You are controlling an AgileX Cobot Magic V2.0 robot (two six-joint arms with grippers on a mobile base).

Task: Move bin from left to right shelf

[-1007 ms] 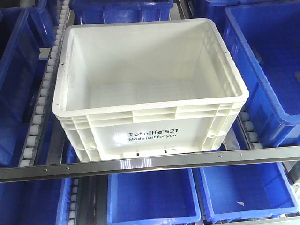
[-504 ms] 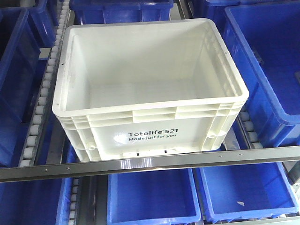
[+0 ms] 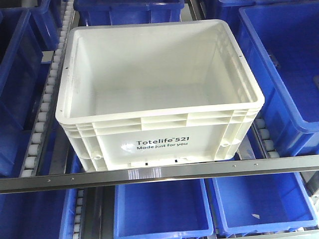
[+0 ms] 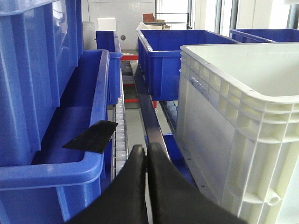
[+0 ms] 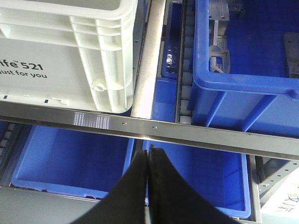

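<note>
The white bin (image 3: 159,144), empty and printed "Totelife 521", stands on a roller shelf just behind its shiny steel front rail (image 3: 159,174). Rows of white rollers (image 3: 42,114) run along its left side. No gripper appears in the front view. In the left wrist view my left gripper (image 4: 146,150) is shut with nothing in it, low beside the bin's left wall (image 4: 233,121), apart from it. In the right wrist view my right gripper (image 5: 148,151) is shut and empty, just below the rail (image 5: 210,135), off the bin's front right corner (image 5: 107,70).
Blue bins flank the white one on the left (image 3: 15,74) and right (image 3: 284,74), with others on the level below (image 3: 162,209). A black flat piece (image 4: 93,136) lies on the left blue bin's rim. The right blue bin (image 5: 247,56) holds metal parts.
</note>
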